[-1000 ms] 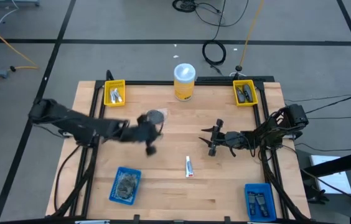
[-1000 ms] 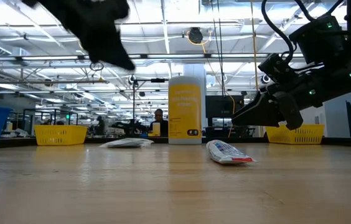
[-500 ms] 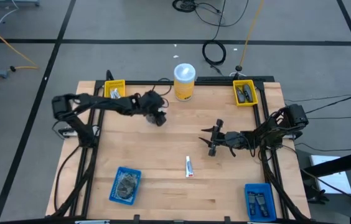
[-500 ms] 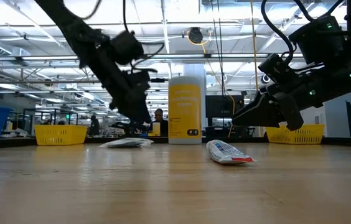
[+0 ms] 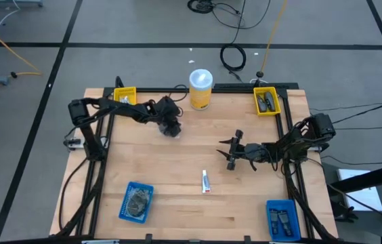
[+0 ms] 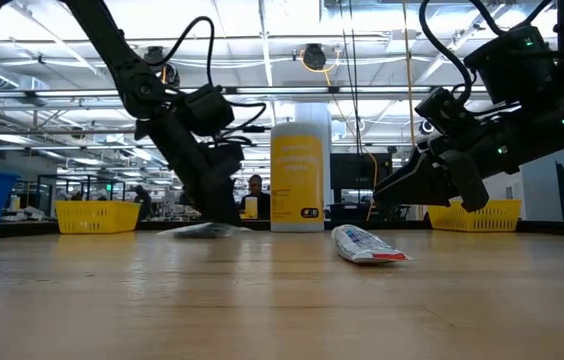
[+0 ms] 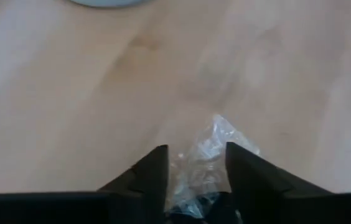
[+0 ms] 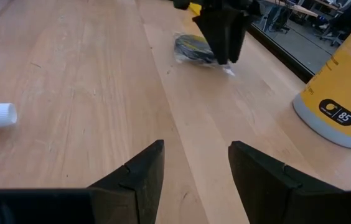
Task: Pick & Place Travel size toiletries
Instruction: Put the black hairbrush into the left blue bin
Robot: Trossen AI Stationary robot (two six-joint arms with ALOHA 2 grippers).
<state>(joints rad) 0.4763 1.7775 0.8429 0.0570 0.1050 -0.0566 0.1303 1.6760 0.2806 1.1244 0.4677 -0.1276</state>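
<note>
A dark round disc in a clear wrapper lies flat on the table at the far left-centre. My left gripper has come down on it from above, open, with one finger on either side of the wrapper. A small white tube with a red end lies on its side in the middle of the table. My right gripper hovers open above the table right of centre, with nothing between its fingers. My left gripper points down over the wrapped disc, and the crinkled clear wrapper fills the gap between its two fingers. The disc lies on the table. Whether the fingers press on the wrapper or only stand beside it, I cannot tell.
A big yellow canister with a white lid stands at the far edge. Yellow bins sit at the far left and far right, and blue bins at the near left and near right. Bare wood lies between them.
My left gripper has swung from the table's middle toward the far edge and come down from high above the table onto the wrapped disc. The disc and the tube have stayed where they were.
</note>
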